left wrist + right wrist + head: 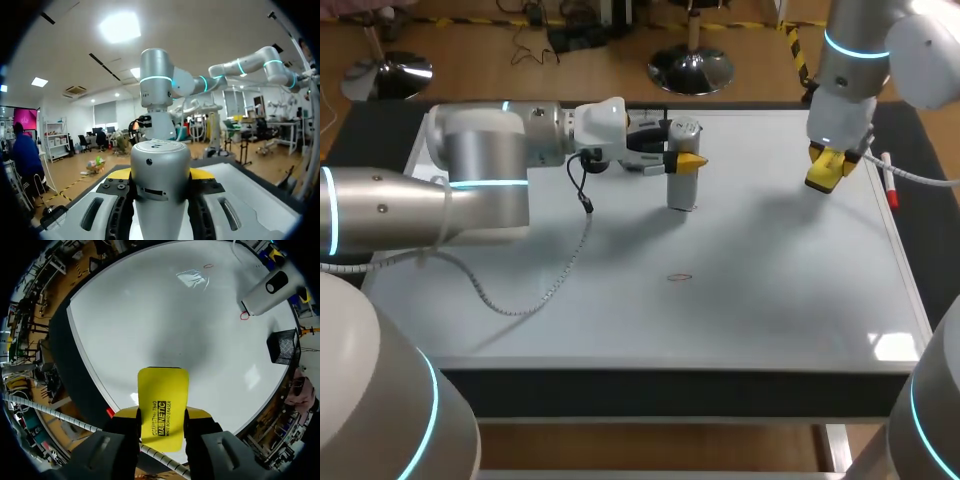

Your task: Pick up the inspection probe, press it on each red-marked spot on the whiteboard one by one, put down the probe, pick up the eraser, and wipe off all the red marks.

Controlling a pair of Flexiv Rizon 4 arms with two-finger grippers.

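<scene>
The inspection probe (682, 185) stood upright on the far middle part of the whiteboard (770, 300) in the head view, its lower end down on the board. The left gripper (686, 160), reaching in sideways from the left, was closed around the probe's upper half. A small red mark (680, 278) lay on the board nearer the robot, well apart from the probe. A grey cable (550, 285) from the left arm draped across the board. The right gripper (826, 170) hung over the board's far right part, and a red marker pen (890, 188) lay along the board's right edge beside it.

In the left wrist view, the silver probe filled the space between the two yellow tips, which pressed against it from both sides.

In the right wrist view, the right gripper was clamped on a yellow eraser (162, 407), a finger against each long side, with the eraser jutting out ahead of the fingers and held above the whiteboard. Well ahead, the probe's foot sat just beside a second red mark (244, 316), and the first mark showed farther off. A black mesh basket (284, 347) stood at the board's edge near the probe.
</scene>
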